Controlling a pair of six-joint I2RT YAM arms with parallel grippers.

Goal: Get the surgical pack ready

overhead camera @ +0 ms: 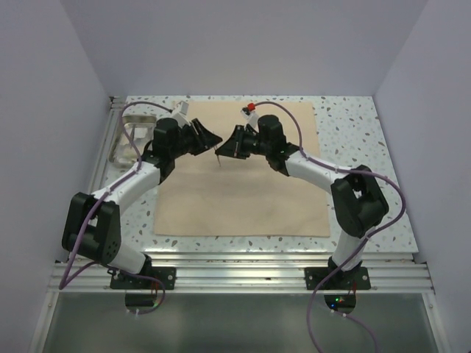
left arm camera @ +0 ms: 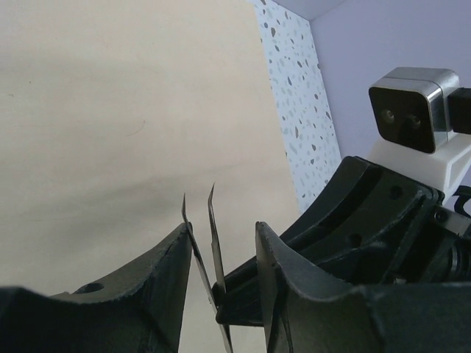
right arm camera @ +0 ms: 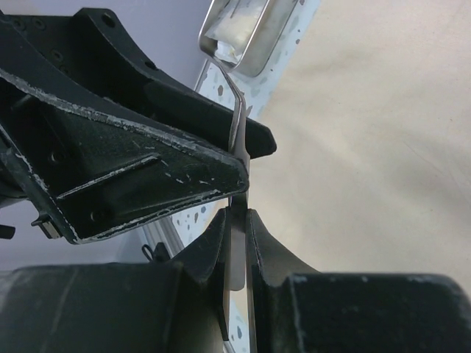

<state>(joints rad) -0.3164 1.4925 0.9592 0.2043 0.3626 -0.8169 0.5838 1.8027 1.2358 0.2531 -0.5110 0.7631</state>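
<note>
The surgical pack's tan cloth [overhead camera: 243, 191] lies spread flat on the table. Above its far middle the two grippers meet tip to tip. My right gripper [right arm camera: 237, 217] is shut on the flat end of thin steel tweezers [right arm camera: 237, 125]. In the left wrist view the tweezers [left arm camera: 214, 243] stand with their two blades apart between my left gripper's [left arm camera: 221, 232] fingers. One blade touches one finger, and the other blade stands clear of the other finger. The steel tray [overhead camera: 129, 140] sits off the cloth at the far left and holds a white packet [right arm camera: 228, 33].
The speckled tabletop [overhead camera: 353, 125] borders the cloth on all sides. Purple walls close in the back and both sides. A metal rail [overhead camera: 243, 265] runs along the near edge by the arm bases. The right wrist's camera [left arm camera: 412, 110] hangs close to my left gripper.
</note>
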